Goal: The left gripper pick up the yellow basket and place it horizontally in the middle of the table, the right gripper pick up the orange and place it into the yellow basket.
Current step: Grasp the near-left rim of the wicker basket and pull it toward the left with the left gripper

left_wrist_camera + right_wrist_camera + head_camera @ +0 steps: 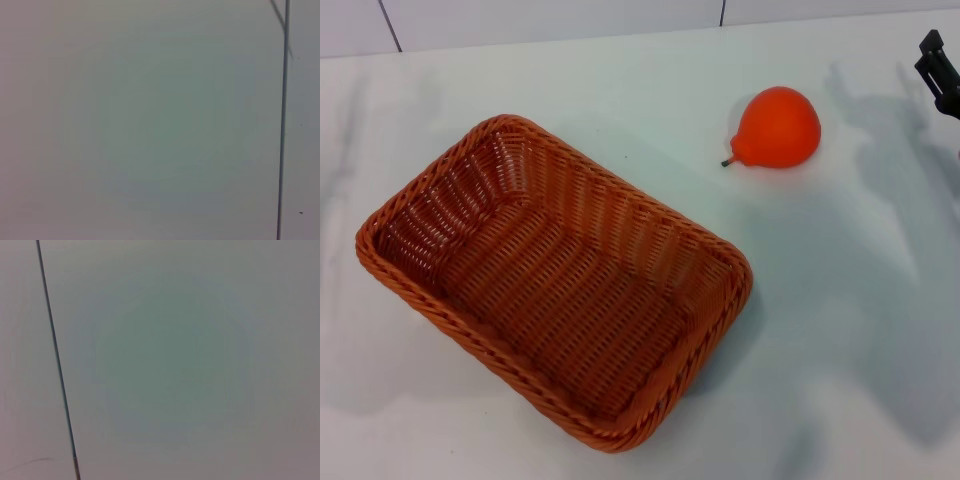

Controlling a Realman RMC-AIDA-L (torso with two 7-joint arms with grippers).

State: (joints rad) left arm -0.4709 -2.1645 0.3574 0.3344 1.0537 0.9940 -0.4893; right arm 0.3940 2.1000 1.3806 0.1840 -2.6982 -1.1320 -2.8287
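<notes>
The worktop (pixel 840 330) carried everything, and neither step looked done: the orange-brown basket (pixel 555 280) lay askew on it, empty, well apart from my right tool (pixel 940 72) on its inward side, not yet set level in the middle. The orange (pixel 778 128) rested nearer that tool, outside the basket. Only an edge of the right tool showed, but it was released. My left tool was nowhere visible; both wrist views showed only blank surface.

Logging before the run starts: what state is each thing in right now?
Basket: empty, upright, lying diagonally on the table.
Orange: on the table, outside the basket, on its side, untouched.
Right gripper: at the table's right edge, holding nothing.
Left gripper: out of view.
</notes>
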